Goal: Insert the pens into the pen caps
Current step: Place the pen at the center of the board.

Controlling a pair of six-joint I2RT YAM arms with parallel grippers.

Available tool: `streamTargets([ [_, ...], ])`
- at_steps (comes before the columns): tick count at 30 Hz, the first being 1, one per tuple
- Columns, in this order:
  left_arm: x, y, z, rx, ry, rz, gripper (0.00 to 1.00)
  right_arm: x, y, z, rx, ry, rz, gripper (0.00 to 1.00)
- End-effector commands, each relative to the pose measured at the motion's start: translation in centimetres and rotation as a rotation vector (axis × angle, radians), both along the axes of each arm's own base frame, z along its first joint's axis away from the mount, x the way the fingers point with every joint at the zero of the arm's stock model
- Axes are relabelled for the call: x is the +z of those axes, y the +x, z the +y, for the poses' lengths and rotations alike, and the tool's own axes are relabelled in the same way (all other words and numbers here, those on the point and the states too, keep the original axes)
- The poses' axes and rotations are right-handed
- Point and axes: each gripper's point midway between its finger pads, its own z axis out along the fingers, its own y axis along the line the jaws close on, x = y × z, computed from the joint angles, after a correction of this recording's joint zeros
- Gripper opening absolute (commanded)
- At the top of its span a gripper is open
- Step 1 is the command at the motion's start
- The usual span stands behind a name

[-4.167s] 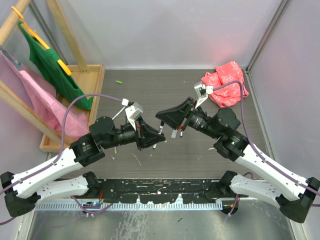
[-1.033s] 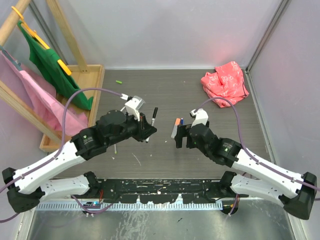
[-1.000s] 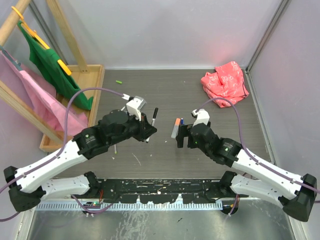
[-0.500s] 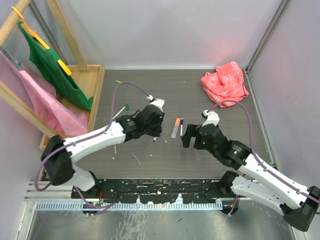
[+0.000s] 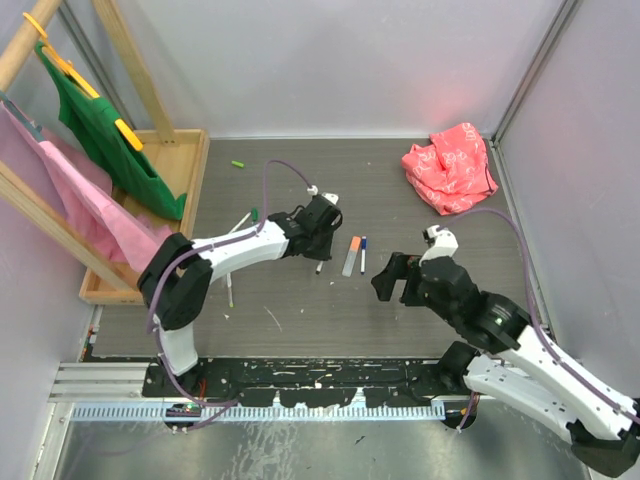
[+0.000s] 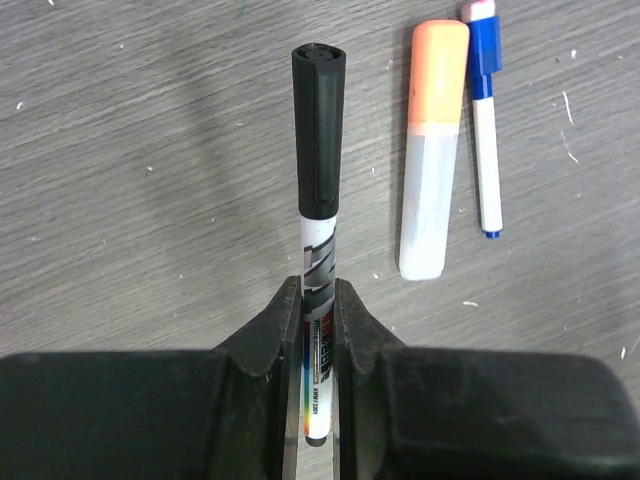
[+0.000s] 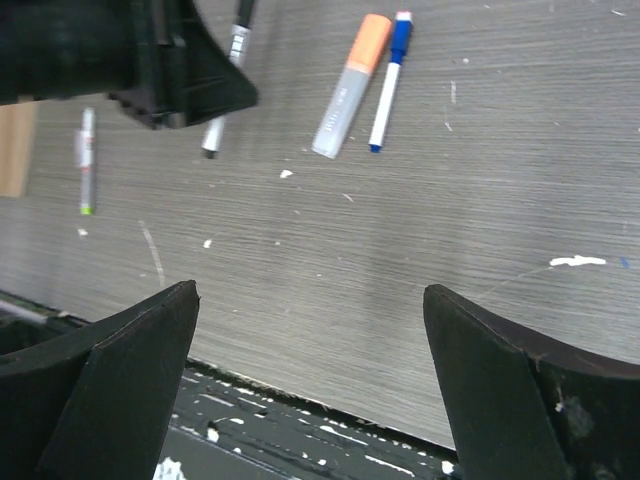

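My left gripper (image 6: 318, 310) is shut on the white printed barrel of a pen (image 6: 318, 140) that has a black cap on its far end; it sits low over the middle of the table (image 5: 318, 245). Just right of it lie an orange-capped highlighter (image 6: 432, 150) and a slim blue-capped pen (image 6: 485, 120), side by side. My right gripper (image 7: 310, 292) hangs open and empty, nearer and to the right (image 5: 395, 280). A green-tipped pen (image 5: 247, 220) and a white pen (image 5: 229, 290) lie to the left. A small green cap (image 5: 238, 164) rests at the back.
A crumpled red cloth (image 5: 450, 165) lies at the back right. A wooden rack (image 5: 185, 170) with green (image 5: 100, 130) and pink garments stands along the left side. The black rail (image 5: 320, 375) runs along the table's near edge.
My left arm has moved down with the black-capped pen still held, ending beside the highlighter. My right gripper has drawn back to the right and nearer, now open.
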Motion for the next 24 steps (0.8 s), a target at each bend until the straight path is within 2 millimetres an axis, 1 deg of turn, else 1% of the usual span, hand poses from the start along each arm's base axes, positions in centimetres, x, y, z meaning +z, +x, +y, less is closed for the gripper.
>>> streamTargets([
  [1,0.9,1.7,-2.0,0.017,-0.069,-0.021,0.02,2.2,-0.8,0.7,0.042,0.152,-0.077,0.99],
  [4,0.0,1.9,-2.1,0.029,-0.066,-0.005,0.03,2.4,-1.3,0.6,0.044,0.19,-0.089,0.99],
  [8,-1.0,2.3,-2.5,0.032,-0.058,0.007,0.04,1.8,-1.6,0.4,0.04,0.178,-0.065,0.99],
  [13,-2.0,3.0,-3.1,0.033,-0.043,0.025,0.06,1.5,-1.7,0.3,0.035,0.176,-0.05,0.99],
  [19,-2.9,3.3,-2.9,0.056,-0.023,0.047,0.1,1.2,-1.8,0.5,0.042,0.174,-0.036,1.0],
  [24,-3.6,3.1,-2.6,0.06,-0.011,0.06,0.14,1.0,-1.8,0.5,0.039,0.173,-0.027,0.99],
])
